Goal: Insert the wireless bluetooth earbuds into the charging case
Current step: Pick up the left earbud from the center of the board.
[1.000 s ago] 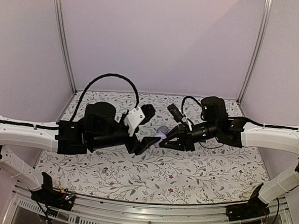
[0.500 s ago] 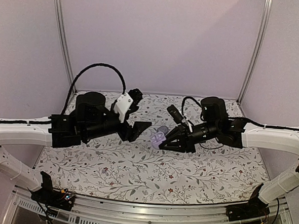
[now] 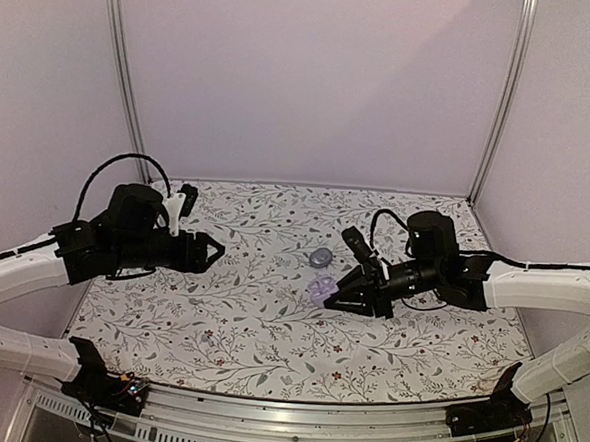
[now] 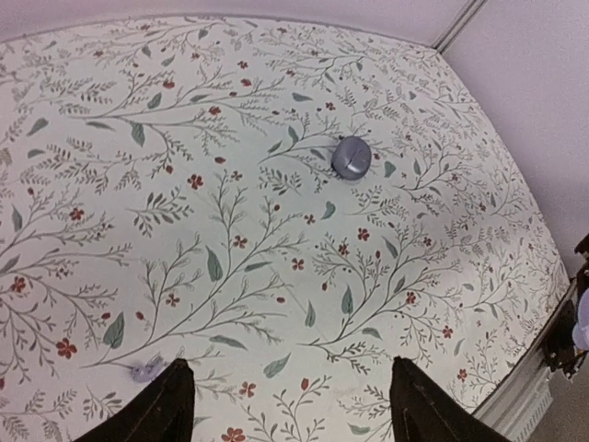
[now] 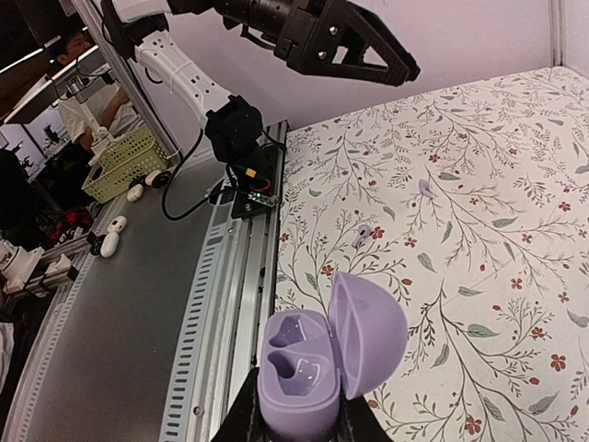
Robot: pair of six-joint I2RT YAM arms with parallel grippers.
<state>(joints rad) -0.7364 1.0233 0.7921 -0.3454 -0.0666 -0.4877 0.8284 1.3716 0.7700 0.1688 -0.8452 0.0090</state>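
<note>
My right gripper point(image 3: 329, 295) point(image 5: 296, 416) is shut on the charging case point(image 3: 321, 288) point(image 5: 313, 373), a glossy lavender clamshell. I hold it above the floral cloth with its lid open. Both sockets show and look empty. Two tiny lavender earbuds lie on the cloth in the right wrist view, one point(image 5: 428, 187) farther off and one point(image 5: 363, 233) nearer. One earbud point(image 4: 145, 371) lies well below my raised left gripper. My left gripper point(image 3: 211, 251) point(image 4: 290, 364) is open and empty at the left of the table, well apart from the case.
A grey-blue round domed thing point(image 3: 320, 257) point(image 4: 352, 157) lies on the cloth just behind the case; I cannot tell what it is. A metal rail point(image 5: 230, 304) runs along the table's near edge. A yellow basket point(image 5: 120, 161) stands off the table. Walls close the back and sides.
My left arm has pulled back from the case to the left side of the table. My right gripper has moved a little nearer and lower with the open case.
</note>
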